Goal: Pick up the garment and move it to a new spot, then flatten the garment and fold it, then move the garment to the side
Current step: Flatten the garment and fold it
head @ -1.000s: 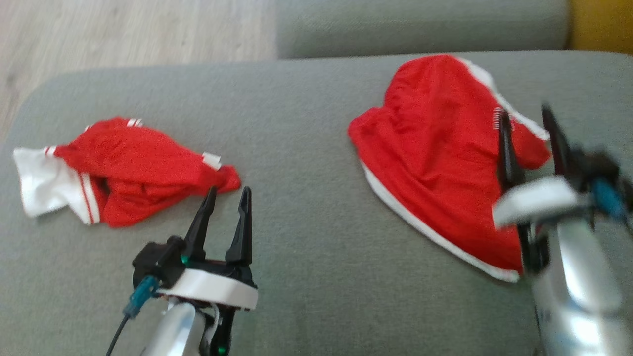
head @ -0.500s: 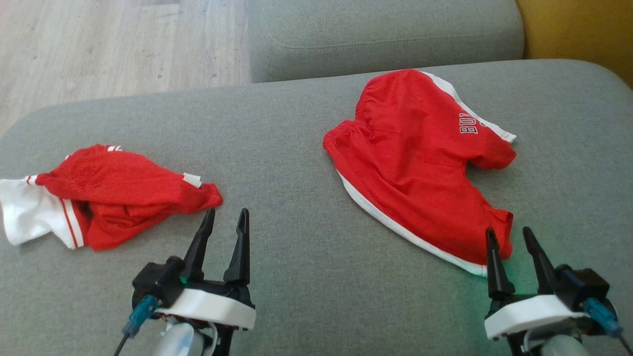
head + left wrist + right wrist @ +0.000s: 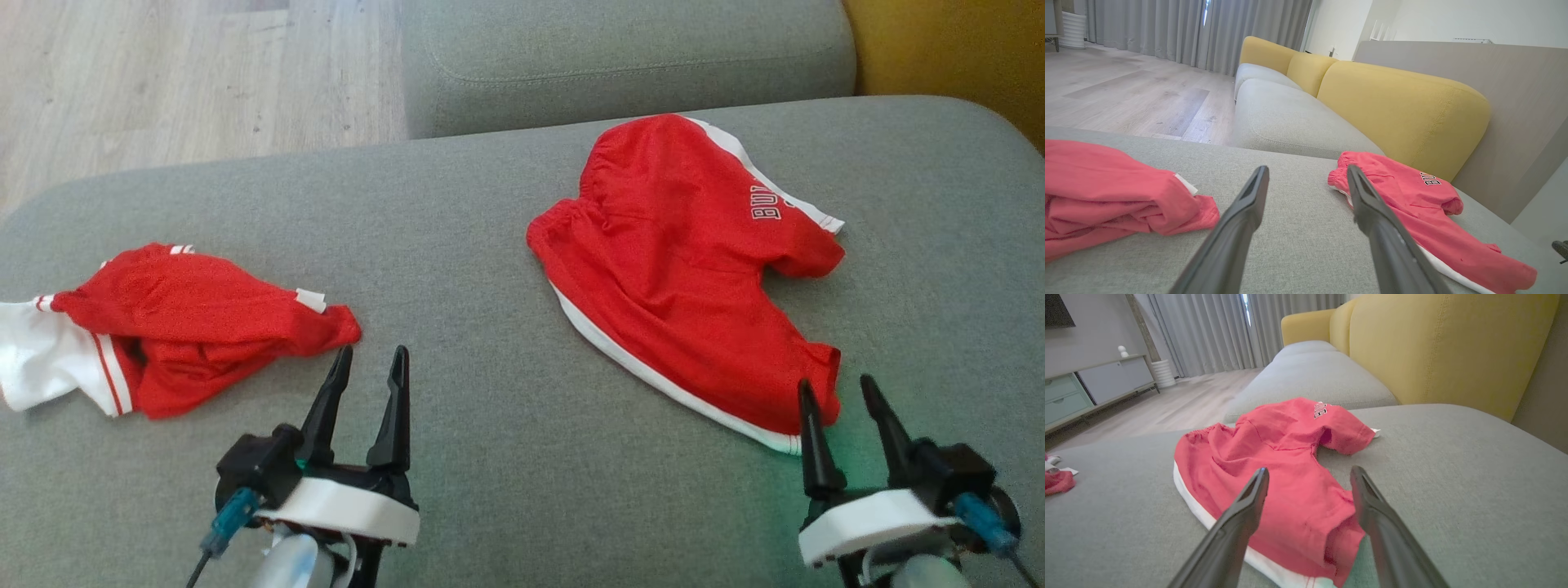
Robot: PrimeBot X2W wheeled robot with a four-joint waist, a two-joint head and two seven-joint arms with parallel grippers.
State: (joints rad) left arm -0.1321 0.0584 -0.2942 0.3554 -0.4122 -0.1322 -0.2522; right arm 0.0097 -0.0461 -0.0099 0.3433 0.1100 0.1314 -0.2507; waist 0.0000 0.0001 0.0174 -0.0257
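Red shorts [image 3: 694, 269] with white side trim and white lettering lie spread, a bit wrinkled, on the right of the grey sofa seat [image 3: 482, 229]. A second garment [image 3: 196, 318], red with white parts, lies crumpled at the left. My right gripper [image 3: 834, 384] is open and empty, its fingertips at the near hem of the shorts [image 3: 1274, 457]. My left gripper [image 3: 373, 353] is open and empty just right of the crumpled garment's [image 3: 1106, 192] tip. In the left wrist view the shorts [image 3: 1412, 204] sit to the right of my left gripper [image 3: 1307, 169]; my right gripper [image 3: 1309, 470] points over the shorts' hem.
Another grey seat cushion [image 3: 620, 49] adjoins at the back. A yellow backrest [image 3: 955, 57] runs along the right side. Wooden floor [image 3: 163, 73] lies beyond the seat's left and far edge. Bare grey seat separates the two garments.
My right gripper has drawn back from over the shorts' lettered side to their near hem. The head camera has shifted. My left gripper has stayed put.
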